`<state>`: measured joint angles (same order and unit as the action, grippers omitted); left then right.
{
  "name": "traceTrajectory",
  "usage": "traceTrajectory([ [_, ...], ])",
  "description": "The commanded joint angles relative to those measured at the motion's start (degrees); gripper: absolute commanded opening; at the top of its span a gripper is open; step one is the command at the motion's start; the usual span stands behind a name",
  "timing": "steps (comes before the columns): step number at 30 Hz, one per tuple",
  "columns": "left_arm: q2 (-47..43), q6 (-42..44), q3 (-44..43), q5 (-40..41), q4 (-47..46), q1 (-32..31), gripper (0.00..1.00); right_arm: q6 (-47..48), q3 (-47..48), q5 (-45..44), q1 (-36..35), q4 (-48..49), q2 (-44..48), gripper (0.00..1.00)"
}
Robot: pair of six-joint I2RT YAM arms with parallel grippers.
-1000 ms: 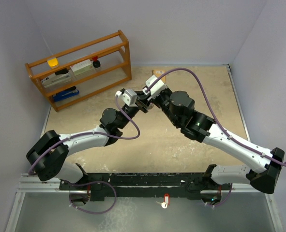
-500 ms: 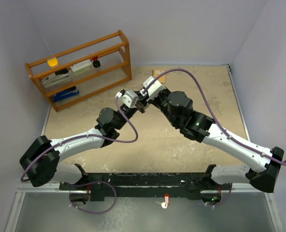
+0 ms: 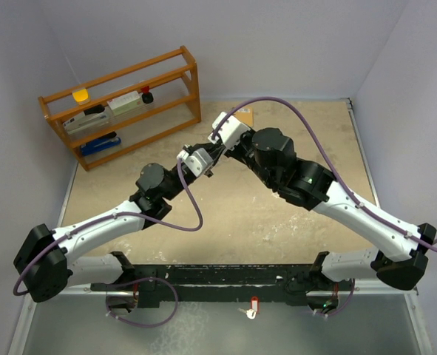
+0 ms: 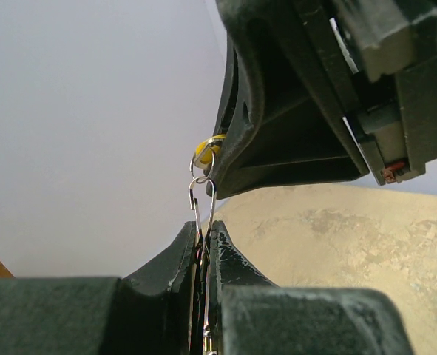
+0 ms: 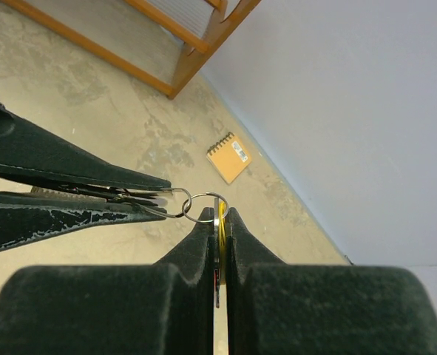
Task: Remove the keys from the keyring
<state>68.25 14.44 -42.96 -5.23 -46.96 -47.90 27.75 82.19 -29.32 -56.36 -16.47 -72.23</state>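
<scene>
Keyring (image 5: pixel 199 207): a small cluster of thin silver wire loops, one round ring plus a longer bent loop. It hangs in the air between the two grippers, above the middle of the bench (image 3: pixel 277 222) and a little toward the far-left corner.

Left gripper (image 4: pixel 202 240) is clamped tight on the wire end of the keyring, with the loops sticking out past its tips. Right gripper (image 5: pixel 219 222) is closed just as tight on the brass-gold key (image 5: pixel 219 231), which shows edge-on as a thin yellow sliver between the pads. The round ring passes through that key right at the fingertips. I can't make out the green key in any view (it may be lost in the wire bunch inside the left gripper).

The gripper tips nearly touch, with only the ring bridging them.

The bench surface is sandy beige, mottled with pale scuffs. A tan spiral notebook (image 3: pixel 244 115) lies flat by the far edge. An orange wooden rack (image 3: pixel 122 103) stands at the far-left corner with small items on its shelves. The walls (image 3: pixel 277 44) are plain pale grey-lavender and close in three sides.
</scene>
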Motion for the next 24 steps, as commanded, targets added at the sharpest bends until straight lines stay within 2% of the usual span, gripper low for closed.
traceTrajectory([
  [1,-2.33,2.69,-1.81,-6.35,8.4,0.44,0.0,1.65,7.07,-5.51,1.34,2.46,0.74,0.0],
  [8,-2.95,2.84,-2.82,-10.63,11.8,0.44,0.0,2.59,9.57,-2.81,1.34,0.31,-0.8,0.0],
  [16,-1.3,3.58,-5.24,-10.8,14.78,0.44,0.0,3.06,11.25,5.61,1.38,-3.91,0.5,0.0],
  [24,-0.33,-0.43,-4.88,-8.13,8.09,0.44,0.0,3.24,10.29,6.12,1.34,-4.61,1.67,0.0],
])
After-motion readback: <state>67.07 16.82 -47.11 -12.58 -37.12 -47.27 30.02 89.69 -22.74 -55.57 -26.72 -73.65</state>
